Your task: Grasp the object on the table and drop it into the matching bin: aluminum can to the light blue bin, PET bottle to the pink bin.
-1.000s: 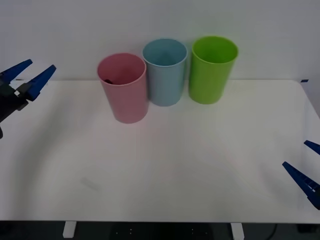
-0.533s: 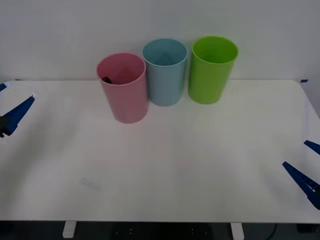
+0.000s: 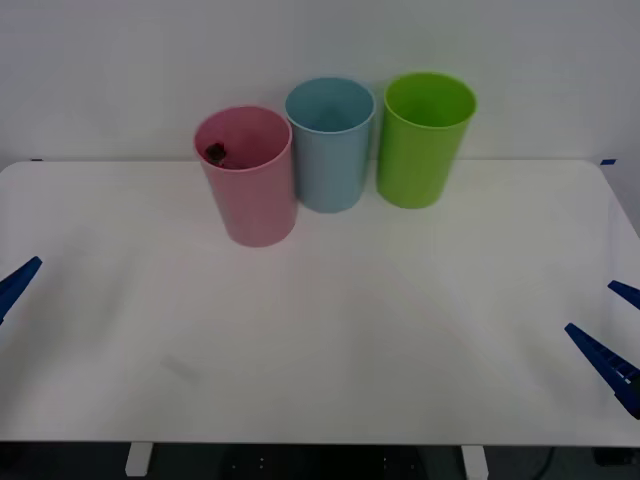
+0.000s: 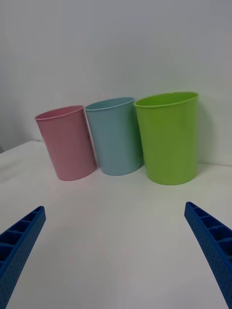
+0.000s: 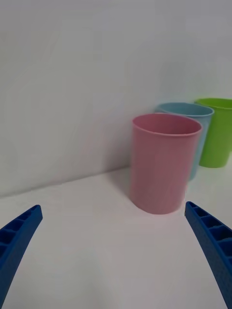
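Inside the pink bin [image 3: 247,185], against its far-left wall, a dark bit of the PET bottle [image 3: 215,152] peeks over the rim; the rest of it is hidden. The light blue bin [image 3: 330,150] stands just right of the pink one on the white table [image 3: 350,330]. My left gripper [image 3: 12,288] is raised at the table's left edge, well away from the bins, open and holding nothing; its fingers [image 5: 19,236] spread wide before the pink bin [image 5: 164,164]. At the right edge my right gripper [image 3: 590,308] is open too, with its fingers [image 4: 208,231] wide apart.
A lime green bin [image 3: 427,140] stands right of the light blue one, all three in a row near the table's far edge against a white wall. The broad white surface in front of the bins is bare.
My left gripper has drawn back from up beside the pink bin, down and to the left edge. The right arm and the bins have not moved.
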Motion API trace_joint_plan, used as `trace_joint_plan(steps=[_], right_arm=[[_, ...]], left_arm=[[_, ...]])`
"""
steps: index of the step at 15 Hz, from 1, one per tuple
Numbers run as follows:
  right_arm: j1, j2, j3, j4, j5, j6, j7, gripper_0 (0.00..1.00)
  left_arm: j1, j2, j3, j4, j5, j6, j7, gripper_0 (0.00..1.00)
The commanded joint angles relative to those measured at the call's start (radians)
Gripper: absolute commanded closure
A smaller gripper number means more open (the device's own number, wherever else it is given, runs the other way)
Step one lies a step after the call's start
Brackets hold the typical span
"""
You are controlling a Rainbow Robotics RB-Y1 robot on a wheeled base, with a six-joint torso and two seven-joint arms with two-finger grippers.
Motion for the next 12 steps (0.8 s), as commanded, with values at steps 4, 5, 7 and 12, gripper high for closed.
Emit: trace_joint_plan(steps=[4,5,7,12], right_arm=[[0.0,0.0,0.0,0.0,0.0,0.0,0.0,0.0],[0.0,0.0,0.0,0.0,0.0,0.0,0.0,0.0],[0.0,0.0,0.0,0.0,0.0,0.0,0.0,0.0],[0.0,0.0,0.0,0.0,0.0,0.0,0.0,0.0]], left_arm=[[0.114,0.026,0.0,0.0,0.063,-0.029,-0.061,0.0],[0.128,0.029,0.0,0.0,0.077,-0.03,-0.059,0.0],[0.139,0.029,-0.004,0.0,0.089,-0.029,-0.052,0.0],[0.146,0.029,-0.013,0.0,0.094,-0.021,-0.047,0.0]])
